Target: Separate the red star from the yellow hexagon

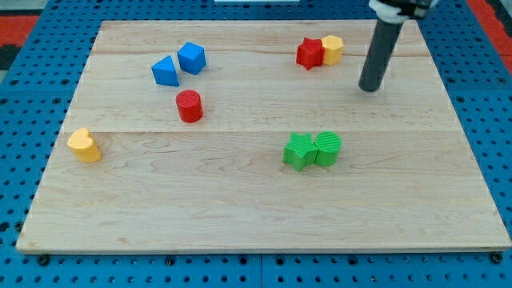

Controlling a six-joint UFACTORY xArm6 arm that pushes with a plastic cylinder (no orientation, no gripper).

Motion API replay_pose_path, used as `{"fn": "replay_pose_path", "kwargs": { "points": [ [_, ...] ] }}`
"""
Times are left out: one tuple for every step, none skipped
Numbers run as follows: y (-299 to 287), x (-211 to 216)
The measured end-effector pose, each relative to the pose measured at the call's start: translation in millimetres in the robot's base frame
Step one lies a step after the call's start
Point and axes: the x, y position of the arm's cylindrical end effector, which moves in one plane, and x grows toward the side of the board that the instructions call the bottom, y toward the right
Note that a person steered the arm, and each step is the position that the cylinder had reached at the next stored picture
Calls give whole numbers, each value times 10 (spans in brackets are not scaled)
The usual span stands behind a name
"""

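The red star (pixel 310 54) lies near the view's top, right of centre, touching the yellow hexagon (pixel 332 49) on its right side. My tip (pixel 369 88) rests on the board to the right of and below the pair, about a block's width from the yellow hexagon. The rod rises from the tip toward the view's top edge.
A blue cube (pixel 192 58) and a blue triangular block (pixel 165 71) sit at upper left, with a red cylinder (pixel 190 106) below them. A yellow heart-shaped block (pixel 84 145) lies at far left. Two green blocks (pixel 300 151) (pixel 327 148) touch below centre. The wooden board (pixel 256 216) sits on blue pegboard.
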Motion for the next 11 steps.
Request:
{"fn": "replay_pose_path", "kwargs": {
  "points": [
    [-117,-475],
    [-299,-926],
    [-862,-1094],
    [-1246,-782],
    [-958,-427],
    [-1414,-219],
    [-2121,-153],
    [-2261,-40],
    [-1942,-54],
    [-1672,113],
    [-2179,264]
  ]
}}
